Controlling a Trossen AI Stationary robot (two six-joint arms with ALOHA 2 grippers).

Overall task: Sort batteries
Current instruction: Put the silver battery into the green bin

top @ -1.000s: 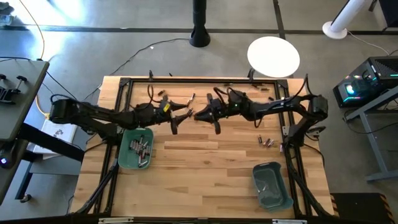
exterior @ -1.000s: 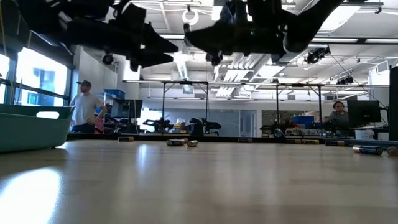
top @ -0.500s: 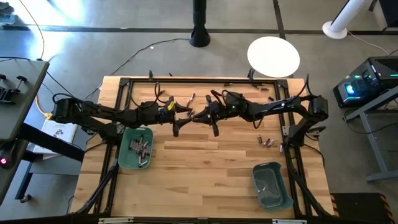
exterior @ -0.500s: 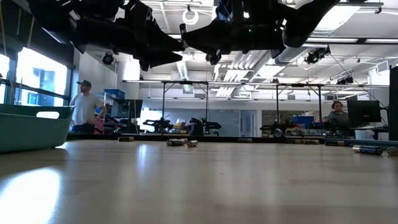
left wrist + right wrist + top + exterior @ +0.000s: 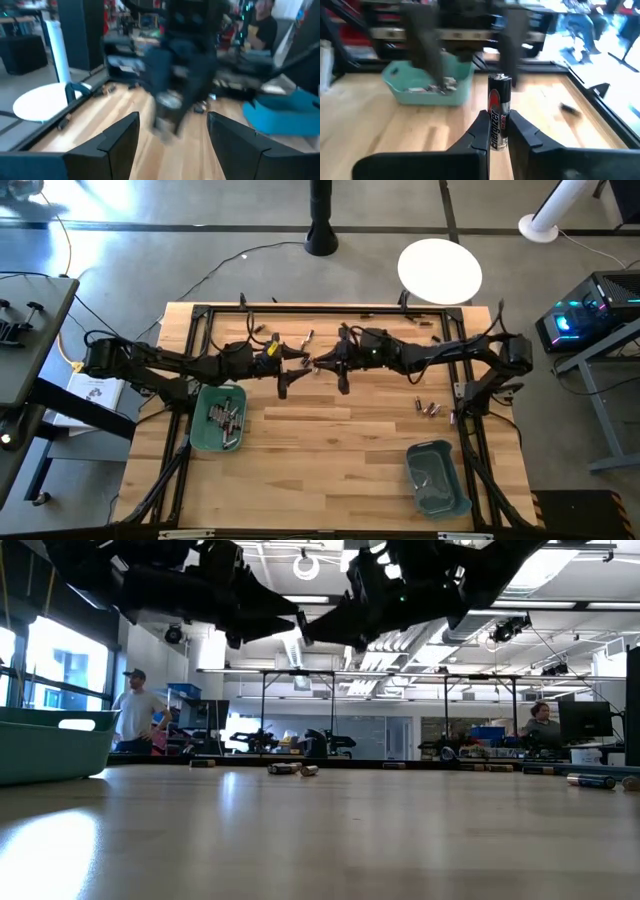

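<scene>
R gripper (image 5: 498, 131) clamped on a black battery (image 5: 498, 117), held upright above the table's (image 5: 330, 450) far middle. L gripper (image 5: 172, 137) directly facing it at 9 o'clock, fingers spread, holding nothing. Teal bin (image 5: 220, 420) w/ batteries at 7 o'clock, second teal bin (image 5: 437, 477) at 5. Loose batteries (image 5: 428, 408) at 4 o'clock.

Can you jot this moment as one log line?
right gripper: shut on battery | left gripper: open, facing it | both mid-air

Right arm (image 5: 175, 75) a blur; bin (image 5: 50, 745) edge-cropped
</scene>
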